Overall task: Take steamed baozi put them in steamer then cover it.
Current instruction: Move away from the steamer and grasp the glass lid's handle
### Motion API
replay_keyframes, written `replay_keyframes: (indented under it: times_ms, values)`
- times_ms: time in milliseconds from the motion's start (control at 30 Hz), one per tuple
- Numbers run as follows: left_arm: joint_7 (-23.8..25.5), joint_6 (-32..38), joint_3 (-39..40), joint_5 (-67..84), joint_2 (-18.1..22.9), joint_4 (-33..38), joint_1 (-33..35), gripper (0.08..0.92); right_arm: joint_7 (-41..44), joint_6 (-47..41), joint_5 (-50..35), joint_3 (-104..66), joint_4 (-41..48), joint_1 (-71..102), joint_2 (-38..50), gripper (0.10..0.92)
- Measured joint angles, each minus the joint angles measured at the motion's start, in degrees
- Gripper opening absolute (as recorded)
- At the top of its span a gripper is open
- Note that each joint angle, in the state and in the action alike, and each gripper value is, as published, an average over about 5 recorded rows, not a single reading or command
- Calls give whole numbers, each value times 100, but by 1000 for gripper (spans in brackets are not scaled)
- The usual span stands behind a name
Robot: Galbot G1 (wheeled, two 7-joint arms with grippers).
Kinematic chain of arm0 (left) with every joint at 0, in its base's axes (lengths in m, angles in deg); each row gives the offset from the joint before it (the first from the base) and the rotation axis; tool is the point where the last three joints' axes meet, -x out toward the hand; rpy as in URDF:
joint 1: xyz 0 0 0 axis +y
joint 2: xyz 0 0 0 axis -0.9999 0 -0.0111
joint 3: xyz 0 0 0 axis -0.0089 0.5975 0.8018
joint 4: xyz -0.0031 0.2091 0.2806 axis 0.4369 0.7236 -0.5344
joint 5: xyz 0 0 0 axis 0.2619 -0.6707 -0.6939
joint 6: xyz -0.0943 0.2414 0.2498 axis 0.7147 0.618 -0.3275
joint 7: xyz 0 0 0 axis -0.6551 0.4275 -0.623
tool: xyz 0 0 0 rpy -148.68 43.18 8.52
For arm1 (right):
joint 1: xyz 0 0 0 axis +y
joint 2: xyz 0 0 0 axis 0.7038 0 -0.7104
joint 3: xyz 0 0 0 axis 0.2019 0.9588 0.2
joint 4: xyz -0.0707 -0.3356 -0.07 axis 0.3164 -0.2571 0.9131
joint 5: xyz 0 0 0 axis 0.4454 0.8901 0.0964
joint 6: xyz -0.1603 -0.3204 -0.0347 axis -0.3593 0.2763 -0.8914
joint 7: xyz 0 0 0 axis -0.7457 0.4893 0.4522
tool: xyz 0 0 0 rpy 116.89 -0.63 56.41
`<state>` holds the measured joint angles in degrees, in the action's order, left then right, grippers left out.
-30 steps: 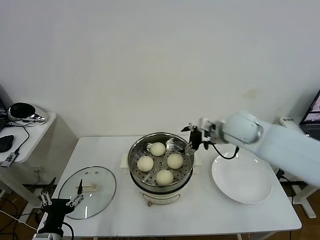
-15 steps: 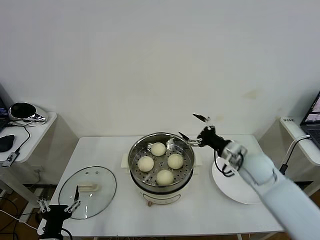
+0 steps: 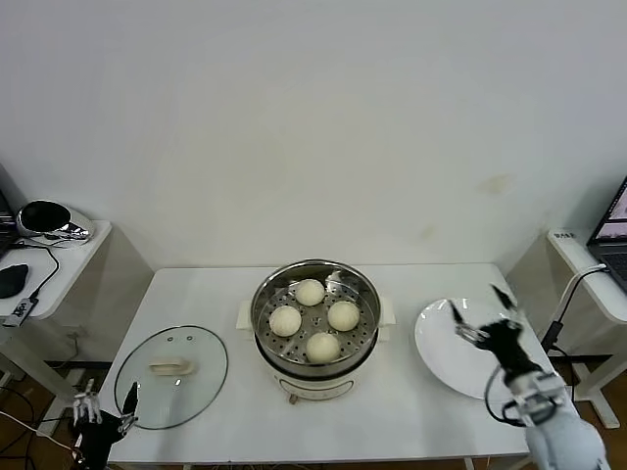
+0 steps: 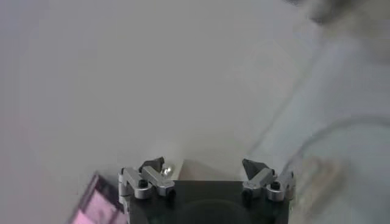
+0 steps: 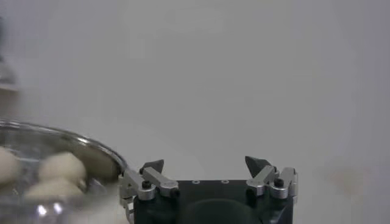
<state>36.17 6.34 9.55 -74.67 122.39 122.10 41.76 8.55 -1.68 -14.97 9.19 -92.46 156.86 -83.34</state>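
Observation:
Several cream-white baozi [image 3: 310, 292] lie on the perforated tray inside the shiny steel steamer [image 3: 265, 305] at the table's middle. They also show blurred in the right wrist view [image 5: 56, 167], inside the steamer's rim [image 5: 91, 146]. The clear glass cover [image 3: 201, 377] with its cream handle lies flat on the table at the front left, also dimly in the left wrist view [image 4: 341, 158]. My right gripper [image 3: 482, 313] is open and empty above the white plate, right of the steamer. My left gripper [image 3: 104, 411] is open and empty, low at the table's front left corner beside the cover.
A flat white plate [image 3: 441, 360] lies on the table's right. A side shelf at the far left holds a dark round device [image 3: 43, 219]. A grey stand [image 3: 588, 279] is at the right edge. The white table [image 3: 411, 421] ends near both grippers.
My right arm has drawn back from the steamer's rim, to the right and toward the table's front, over the plate. My left gripper has sunk lower off the table's front left corner.

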Motion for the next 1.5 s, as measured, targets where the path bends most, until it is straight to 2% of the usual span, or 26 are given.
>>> replay_keyframes:
  times_ms: [233,533,1133,1500]
  values:
    - [-47,-59,145,-1105,-285,-613,-368,823,-157,103,72,-693,-14,297,-406,823]
    - [-13,-101,436,-1753,-477,-1155,-947,823,-240,174,124,-1158,-19,514,-662,823]
    - [69,-102,1041,-2121,-582,-1963,-2062,823,-250,249,191,-1498,-84,807,-890,823]
    - [93,-81,1251,-2075,-590,-2347,-2499,815,-233,280,245,-1524,-51,860,-962,823]
